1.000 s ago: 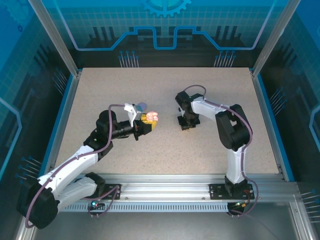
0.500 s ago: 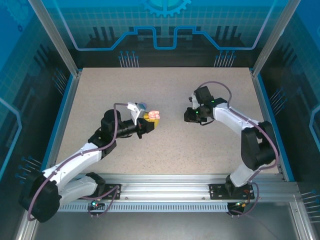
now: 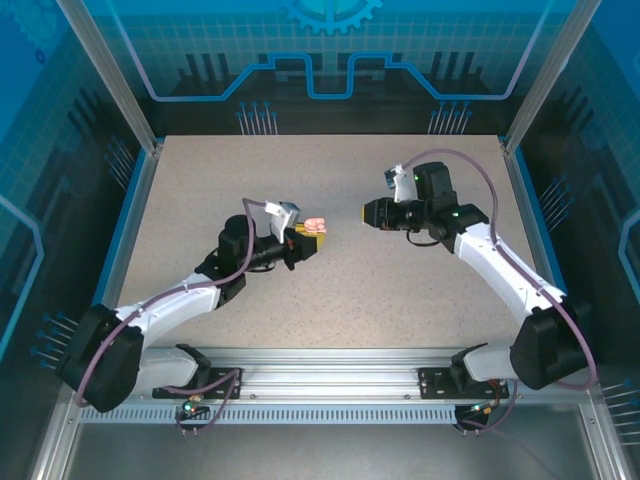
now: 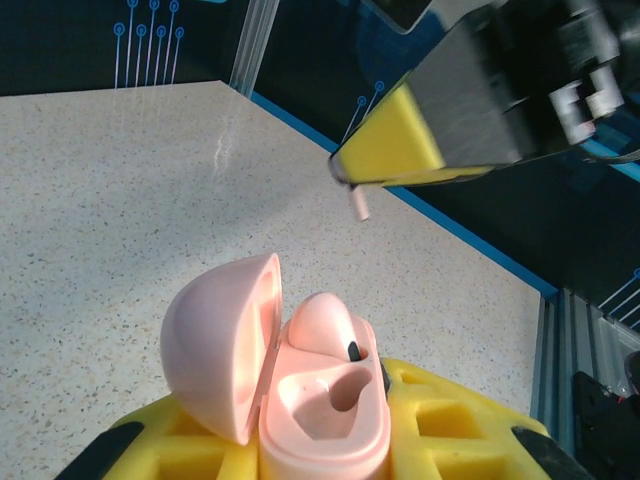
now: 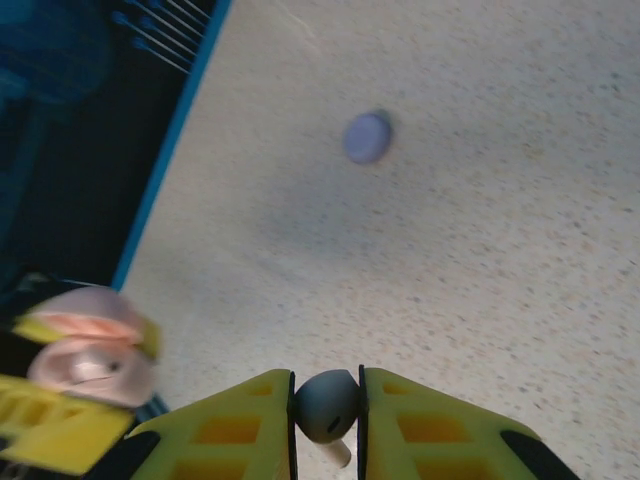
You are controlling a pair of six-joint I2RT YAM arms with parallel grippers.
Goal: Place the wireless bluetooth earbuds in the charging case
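Observation:
My left gripper [image 3: 310,240] is shut on a pale pink charging case [image 4: 320,420], held above the table with its lid [image 4: 222,340] swung open to the left. One pink earbud [image 4: 322,318] sits in the case's far slot; the near slot [image 4: 338,392] is empty. My right gripper [image 3: 367,213] is shut on a pale earbud [image 5: 325,408], which is pinched between the yellow fingers [image 5: 240,420] with its stem pointing down. In the left wrist view that stem [image 4: 360,206] pokes out below the right gripper's fingers [image 4: 400,148], above and beyond the case. A gap separates the two grippers.
A small round purple case [image 5: 367,137] lies on the speckled table [image 3: 330,300] behind the left gripper. Blue rails [image 3: 530,230] edge the table, with glass walls beyond. Bare tabletop lies below and in front of both grippers.
The right arm has lifted off the table's middle and turned its gripper leftward to face the case. The left gripper has carried the case slightly right.

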